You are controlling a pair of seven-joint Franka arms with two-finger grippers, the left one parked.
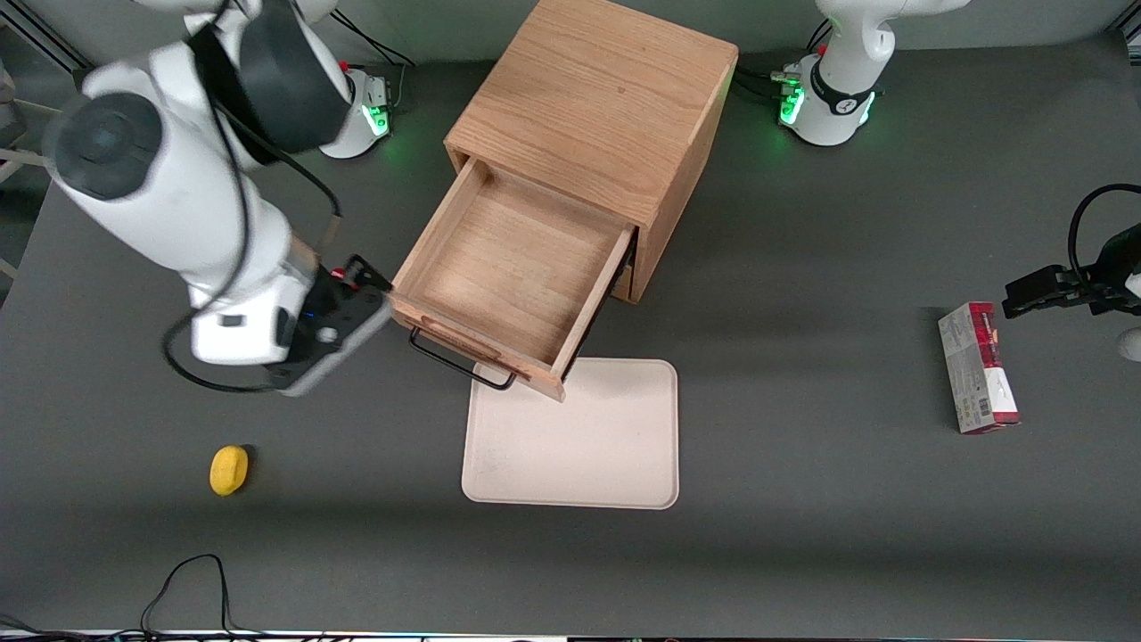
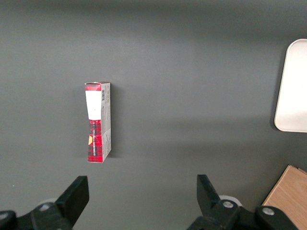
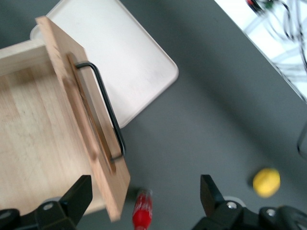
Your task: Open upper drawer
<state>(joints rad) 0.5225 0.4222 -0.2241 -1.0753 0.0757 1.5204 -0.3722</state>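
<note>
Nearest the front edge of the bench (image 1: 802,553) lies a small yellow object (image 1: 229,469), round and loose, toward the working arm's end. A little farther in sits a flat cream tray (image 1: 570,446), placed in front of the cabinet, perhaps to receive things; nothing lies on it.

Farther from the camera again, the gripper (image 1: 307,343) hangs beside the corner of the drawer front, near the end of the black wire handle (image 1: 459,361) but apart from it. In the right wrist view the jaws stand spread with nothing between them and the handle off to one side, so the gripper (image 3: 144,201) grips nothing. I judge it has let go because the pull is done, or nearly so.

The upper drawer (image 1: 513,276) stands drawn well out of the wooden cabinet (image 1: 606,98), its front overhanging the tray's farther edge. It is light oak with plain bare boards inside, and it holds nothing. The thin handle bows out from the front panel. The cabinet sits askew toward the bench's farther edge, so the drawer runs out at a slant.

Toward the parked arm's end a red and white carton (image 1: 977,367) lies flat, well apart from everything else.
</note>
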